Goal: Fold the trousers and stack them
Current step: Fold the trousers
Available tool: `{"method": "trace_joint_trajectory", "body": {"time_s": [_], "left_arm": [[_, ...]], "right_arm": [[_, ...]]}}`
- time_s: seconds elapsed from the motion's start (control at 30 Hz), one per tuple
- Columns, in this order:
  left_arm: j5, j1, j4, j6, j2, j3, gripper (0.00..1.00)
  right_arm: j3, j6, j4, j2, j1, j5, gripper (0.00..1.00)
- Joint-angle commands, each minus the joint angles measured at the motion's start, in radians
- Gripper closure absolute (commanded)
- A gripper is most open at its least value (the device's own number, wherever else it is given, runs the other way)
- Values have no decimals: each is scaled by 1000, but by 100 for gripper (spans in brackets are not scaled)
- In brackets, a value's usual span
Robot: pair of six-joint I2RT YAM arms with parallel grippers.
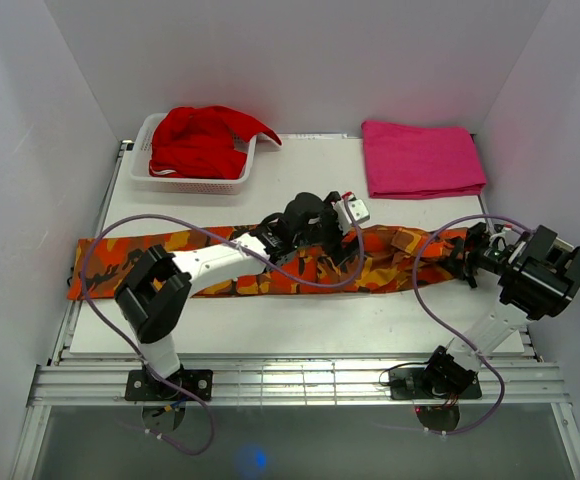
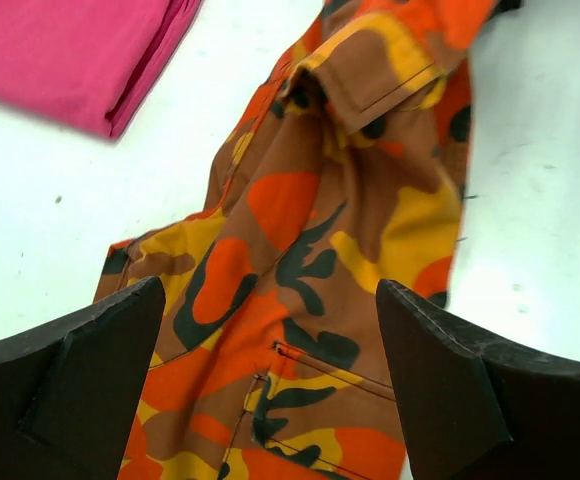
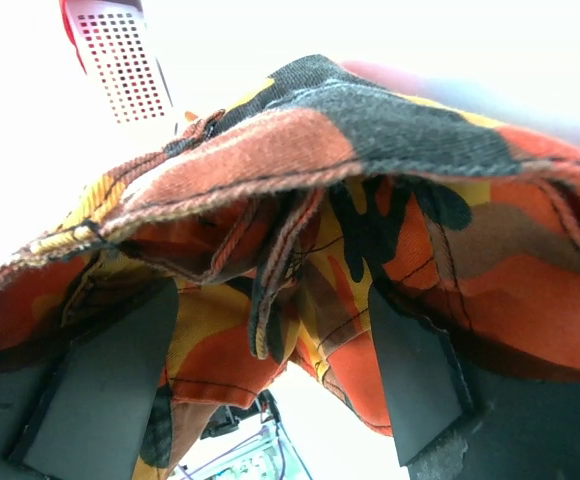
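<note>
Both the left jaws and the right jaws stand spread, pinching nothing, with the trousers (image 1: 390,265) stretched along the counter (image 1: 320,322) beneath the left and bunched between the right, so each should bite a full edge before folding.

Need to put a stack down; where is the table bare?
Bare: the white table's strip between the orange camouflage fabric trousers and the near edge; the gap between the white mesh basket and the folded pink cloth. Crowded: the trousers' band.
</note>
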Motion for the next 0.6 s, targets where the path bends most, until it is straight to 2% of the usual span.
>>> {"method": "trace_joint_trajectory", "body": {"time_s": [0.0, 0.2, 0.23, 0.3, 0.57], "left_arm": [[120, -21, -126, 33, -101, -12, 2], [144, -15, -14, 81, 27, 132, 8], [190, -21, -11, 94, 52, 163, 7], [177, -61, -7, 191, 141, 248, 4], [287, -123, 187, 381, 285, 312, 2]], "right_arm": [[-53, -63, -97, 34, -25, 93, 16], [-128, -15, -2, -26, -28, 93, 23], [-140, 5, 18, -31, -28, 87, 23], [-151, 31, 41, -26, -28, 70, 24], [-183, 45, 58, -17, -26, 53, 24]]}}
